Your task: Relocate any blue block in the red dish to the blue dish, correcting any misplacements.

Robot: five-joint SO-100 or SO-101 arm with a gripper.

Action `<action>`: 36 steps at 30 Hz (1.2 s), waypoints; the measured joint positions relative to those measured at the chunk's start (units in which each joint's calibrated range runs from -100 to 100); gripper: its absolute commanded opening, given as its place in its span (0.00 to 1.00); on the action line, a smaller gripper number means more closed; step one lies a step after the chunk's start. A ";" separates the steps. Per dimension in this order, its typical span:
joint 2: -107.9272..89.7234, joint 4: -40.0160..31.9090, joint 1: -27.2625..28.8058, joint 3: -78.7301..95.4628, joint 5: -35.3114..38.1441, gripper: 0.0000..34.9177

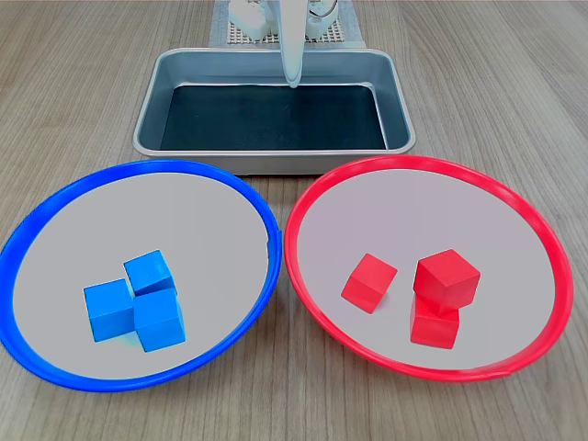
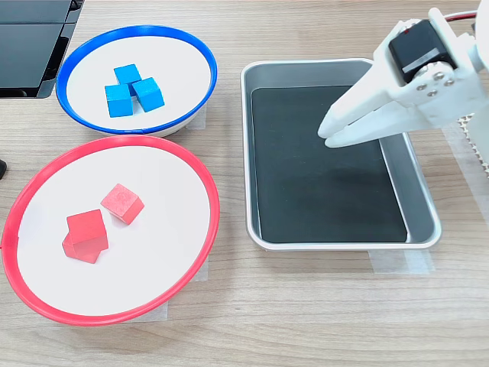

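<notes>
Three blue blocks (image 1: 135, 301) (image 2: 134, 89) lie clustered in the blue dish (image 1: 55, 202) (image 2: 84, 42). The red dish (image 1: 322, 193) (image 2: 46, 168) holds three red cubes (image 1: 446, 277) (image 2: 85, 233), one stacked on another, and no blue block shows in it. My white gripper (image 2: 327, 131) hovers shut and empty above the metal tray, well away from both dishes. In the first exterior view only its tip (image 1: 293, 81) hangs over the tray's far side.
A rectangular metal tray (image 1: 276, 161) (image 2: 424, 222) with a dark inside stands behind the dishes in the first exterior view. A dark device (image 2: 30, 38) sits at the second exterior view's top left. The arm's base (image 1: 276, 23) stands beyond the tray.
</notes>
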 measured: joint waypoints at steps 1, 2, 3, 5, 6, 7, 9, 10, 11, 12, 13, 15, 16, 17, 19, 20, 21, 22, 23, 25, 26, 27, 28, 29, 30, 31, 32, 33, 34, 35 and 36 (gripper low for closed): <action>-0.60 0.33 0.00 0.00 0.00 0.00; -0.60 0.33 0.00 0.00 0.00 0.00; -0.77 0.33 0.00 0.00 -0.05 0.00; -0.94 0.49 0.00 0.00 -0.15 0.00; -0.94 0.49 0.00 0.00 -0.24 0.00; -1.02 0.49 0.00 0.00 -0.29 0.00; -1.11 0.49 0.00 0.00 -0.29 0.00; -1.11 0.49 0.00 0.00 -0.29 0.00; -1.11 0.49 0.00 0.00 -0.29 0.00; -1.11 0.49 0.00 0.00 -0.29 0.00; -1.11 0.49 0.00 0.00 -0.29 0.00; -1.11 0.49 0.00 0.00 -0.29 0.00; -1.11 0.49 0.00 0.00 -0.29 0.00; -1.11 0.49 0.00 0.00 -0.29 0.00; -1.11 0.49 0.00 0.00 -0.29 0.00; -1.11 0.49 0.00 0.00 -0.29 0.01; -1.11 0.49 0.00 0.00 -0.29 0.01; -1.11 0.49 0.00 0.00 -0.29 0.00; -1.11 0.49 0.00 0.00 -0.29 0.00; -1.11 0.49 0.00 0.00 -0.29 0.00; -1.11 0.49 0.00 0.00 -0.29 0.00; -1.11 0.49 0.00 0.00 -0.29 0.00; -1.11 0.49 0.00 0.00 -0.29 0.00; -1.11 0.49 0.00 0.00 -0.29 0.00; -1.11 0.49 0.00 0.00 -0.29 0.00; -1.11 0.49 0.00 0.00 -0.29 0.00; -1.11 0.49 0.00 0.00 -0.29 0.00; -1.11 0.49 0.00 0.00 -0.29 0.00; -1.11 0.49 0.00 0.00 -0.29 0.00; -1.11 0.49 0.00 0.00 -0.29 0.00; -1.11 0.49 0.00 0.00 -0.29 0.00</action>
